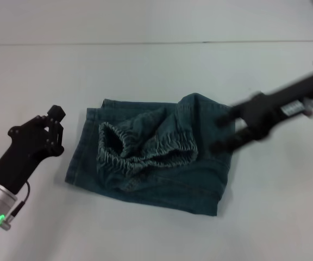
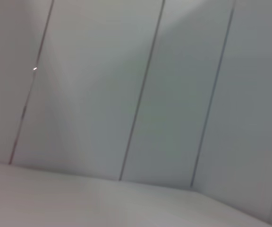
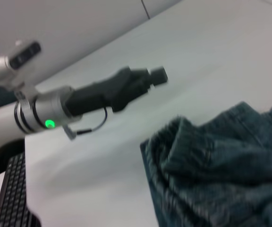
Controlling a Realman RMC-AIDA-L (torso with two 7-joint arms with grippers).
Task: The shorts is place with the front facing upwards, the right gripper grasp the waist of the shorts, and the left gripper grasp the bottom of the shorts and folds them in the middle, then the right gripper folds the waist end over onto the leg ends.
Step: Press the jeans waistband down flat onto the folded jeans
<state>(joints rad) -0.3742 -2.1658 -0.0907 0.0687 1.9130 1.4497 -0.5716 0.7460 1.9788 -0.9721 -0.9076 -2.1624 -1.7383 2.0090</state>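
The dark blue denim shorts (image 1: 162,179) lie folded into a rough rectangle mid-table. Their gathered elastic waist (image 1: 145,151) is turned over on top, toward the left. My right gripper (image 1: 220,134) hovers at the shorts' right edge, open, its two black fingers spread apart with nothing clearly between them. My left gripper (image 1: 57,126) rests left of the shorts, apart from the cloth, and looks shut. In the right wrist view the shorts (image 3: 221,165) fill the lower right, with the left gripper (image 3: 157,75) beyond them. The left wrist view shows wall panels above the white table.
The white table (image 1: 145,70) spreads around the shorts on all sides. A seam line (image 1: 145,42) runs across it beyond the shorts. A black keyboard (image 3: 11,198) sits off the table's edge in the right wrist view.
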